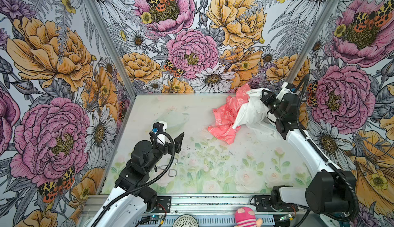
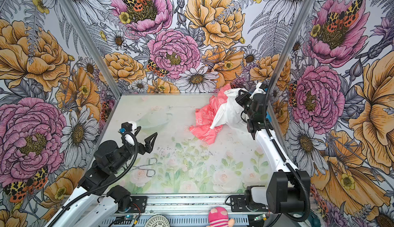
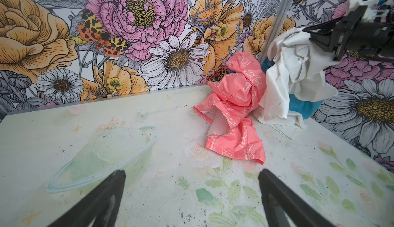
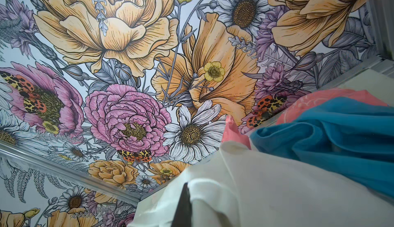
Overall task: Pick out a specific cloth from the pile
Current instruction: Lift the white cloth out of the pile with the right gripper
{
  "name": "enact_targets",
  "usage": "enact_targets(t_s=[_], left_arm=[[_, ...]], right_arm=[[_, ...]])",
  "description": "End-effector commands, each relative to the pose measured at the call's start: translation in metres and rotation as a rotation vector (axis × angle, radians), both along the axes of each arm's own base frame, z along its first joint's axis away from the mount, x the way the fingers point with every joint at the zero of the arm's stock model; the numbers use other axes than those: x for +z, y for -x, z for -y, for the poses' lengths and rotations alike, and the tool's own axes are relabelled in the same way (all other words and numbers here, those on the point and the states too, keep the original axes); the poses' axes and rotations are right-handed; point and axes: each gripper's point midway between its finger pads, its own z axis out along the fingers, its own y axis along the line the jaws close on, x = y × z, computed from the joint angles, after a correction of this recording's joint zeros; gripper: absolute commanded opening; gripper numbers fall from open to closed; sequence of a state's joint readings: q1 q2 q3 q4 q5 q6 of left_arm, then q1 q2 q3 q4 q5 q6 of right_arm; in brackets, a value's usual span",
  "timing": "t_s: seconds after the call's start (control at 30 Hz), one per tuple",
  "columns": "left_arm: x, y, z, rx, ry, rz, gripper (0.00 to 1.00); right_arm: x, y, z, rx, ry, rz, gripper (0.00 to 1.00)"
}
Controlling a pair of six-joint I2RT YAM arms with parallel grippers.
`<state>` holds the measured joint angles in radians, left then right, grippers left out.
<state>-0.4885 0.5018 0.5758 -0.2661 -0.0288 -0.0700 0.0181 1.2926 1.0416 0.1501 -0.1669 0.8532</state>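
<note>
The pile sits in the back right corner of the table. The white cloth (image 1: 249, 110) (image 2: 228, 110) (image 3: 285, 83) (image 4: 255, 183) hangs bunched from my right gripper (image 1: 263, 94) (image 2: 239, 94) (image 3: 309, 34) (image 4: 185, 194), which is shut on its top edge; its lower folds rest on the table. The coral-pink printed cloth (image 1: 226, 117) (image 2: 204, 119) (image 3: 236, 108) lies crumpled against it on the left. A blue cloth (image 3: 302, 106) (image 4: 330, 134) shows behind the white one. My left gripper (image 1: 172, 132) (image 2: 147, 134) (image 3: 191, 172) hovers open and empty over the table's left middle.
Wire tongs (image 1: 170, 170) (image 2: 147, 166) lie on the table (image 1: 213, 162) beside the left arm. A pink striped plush toy (image 1: 245, 216) (image 2: 219, 216) sits beyond the front rail. Flowered walls close in at the back and both sides, close to the pile.
</note>
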Motion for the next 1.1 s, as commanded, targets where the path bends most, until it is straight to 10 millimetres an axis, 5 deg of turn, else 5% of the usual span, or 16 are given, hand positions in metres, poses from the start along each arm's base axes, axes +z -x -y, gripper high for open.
enact_targets(t_s=[0.0, 0.53, 1.07], left_arm=[[0.005, 0.002, -0.005, 0.016, -0.007, 0.018, 0.99], [0.001, 0.000, -0.013, 0.049, -0.007, 0.012, 0.99], [0.002, 0.002, -0.014, 0.051, -0.003, 0.017, 0.99]], right_arm=[[0.057, 0.013, -0.001, 0.017, 0.046, 0.144, 0.00], [0.126, 0.031, -0.021, 0.091, 0.153, 0.304, 0.00], [0.186, 0.056, -0.071, 0.174, 0.308, 0.459, 0.00]])
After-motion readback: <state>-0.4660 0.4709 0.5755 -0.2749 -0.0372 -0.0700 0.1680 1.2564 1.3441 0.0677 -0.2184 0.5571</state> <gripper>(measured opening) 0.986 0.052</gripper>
